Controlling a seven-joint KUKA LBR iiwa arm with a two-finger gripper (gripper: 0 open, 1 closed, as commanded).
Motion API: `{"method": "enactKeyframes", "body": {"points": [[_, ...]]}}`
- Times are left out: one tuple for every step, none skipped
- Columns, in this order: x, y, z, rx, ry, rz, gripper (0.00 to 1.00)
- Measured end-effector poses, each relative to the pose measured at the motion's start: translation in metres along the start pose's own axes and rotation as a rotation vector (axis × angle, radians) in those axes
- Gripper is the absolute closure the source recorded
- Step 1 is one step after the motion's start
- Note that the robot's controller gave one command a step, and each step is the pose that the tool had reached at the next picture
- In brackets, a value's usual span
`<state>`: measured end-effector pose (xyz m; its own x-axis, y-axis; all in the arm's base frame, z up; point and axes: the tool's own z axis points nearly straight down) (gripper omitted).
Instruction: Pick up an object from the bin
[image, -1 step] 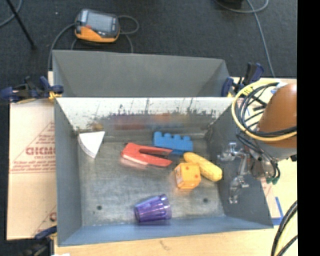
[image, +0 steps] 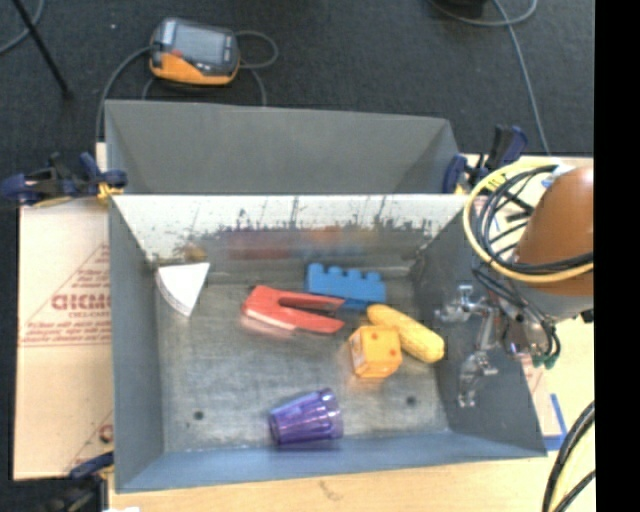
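My gripper (image: 461, 350) hangs at the right side of the bin, over the sloping right wall. Its two metal fingers stand apart with nothing between them, so it is open. Closest to it, just to the left, lies a yellow banana-shaped toy (image: 408, 333). An orange cube (image: 375, 354) with dots rests against the banana's left end. A blue toy brick (image: 345, 283) lies behind them near the back wall.
A red stapler-like thing (image: 292, 310) lies in the middle of the bin. A purple cup (image: 305, 417) is on its side near the front wall. A white wedge (image: 183, 285) sits at the back left. The arm's orange cover and cables hang over the right rim.
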<state>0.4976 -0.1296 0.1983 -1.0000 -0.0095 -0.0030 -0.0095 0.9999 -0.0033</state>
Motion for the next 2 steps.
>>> {"method": "enactKeyframes", "body": {"points": [[-0.031,0.001,0.014,0.001,-0.003,-0.063,0.00],[-0.057,0.000,0.017,-0.004,-0.002,-0.024,0.00]]}}
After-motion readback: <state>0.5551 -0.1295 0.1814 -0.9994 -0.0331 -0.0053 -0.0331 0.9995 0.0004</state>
